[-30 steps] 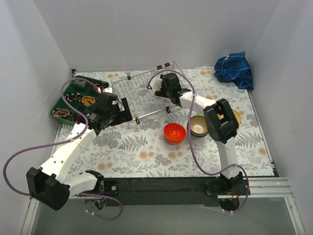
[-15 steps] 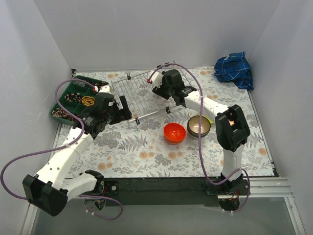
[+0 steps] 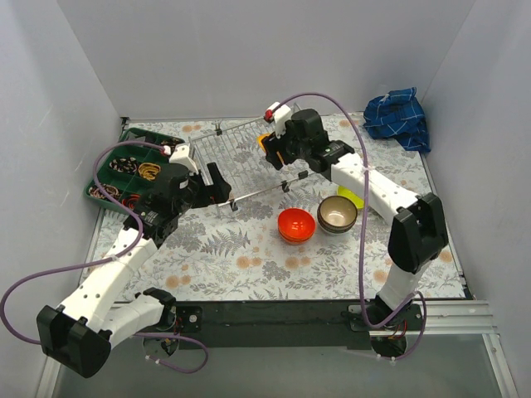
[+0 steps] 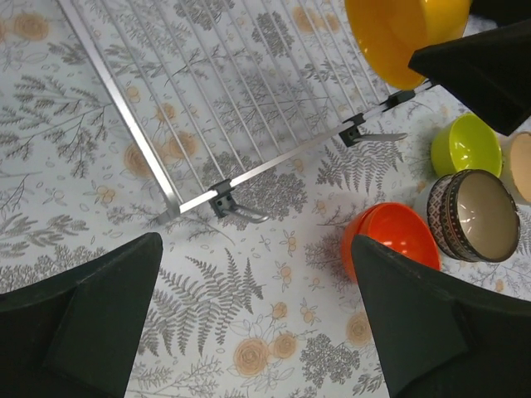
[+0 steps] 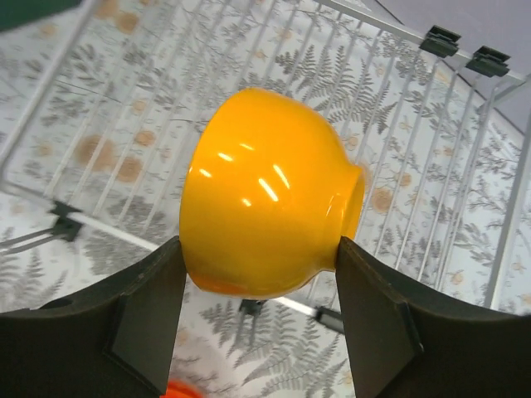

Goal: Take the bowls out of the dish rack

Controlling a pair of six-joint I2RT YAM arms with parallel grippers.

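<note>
The silver wire dish rack (image 3: 228, 157) lies at the back of the table and also shows in the left wrist view (image 4: 224, 91) and the right wrist view (image 5: 398, 141). My right gripper (image 3: 274, 148) is shut on a yellow bowl (image 5: 265, 186), held on its side above the rack's right part (image 4: 402, 33). My left gripper (image 4: 257, 315) is open and empty over the mat, just in front of the rack's near edge (image 3: 217, 186). An orange bowl (image 3: 296, 224), a dark patterned bowl (image 3: 338, 213) and a lime bowl (image 4: 465, 143) sit on the mat in front of the rack.
A green compartment tray (image 3: 124, 170) with small items sits at the left, close to my left arm. A blue cloth (image 3: 398, 118) lies at the back right corner. A tan bowl's edge (image 4: 523, 166) shows beside the lime bowl. White walls enclose the table.
My right gripper has raised the yellow bowl off the rack, and its arm has swung out to the right. My left gripper has shifted slightly along the rack's near edge.
</note>
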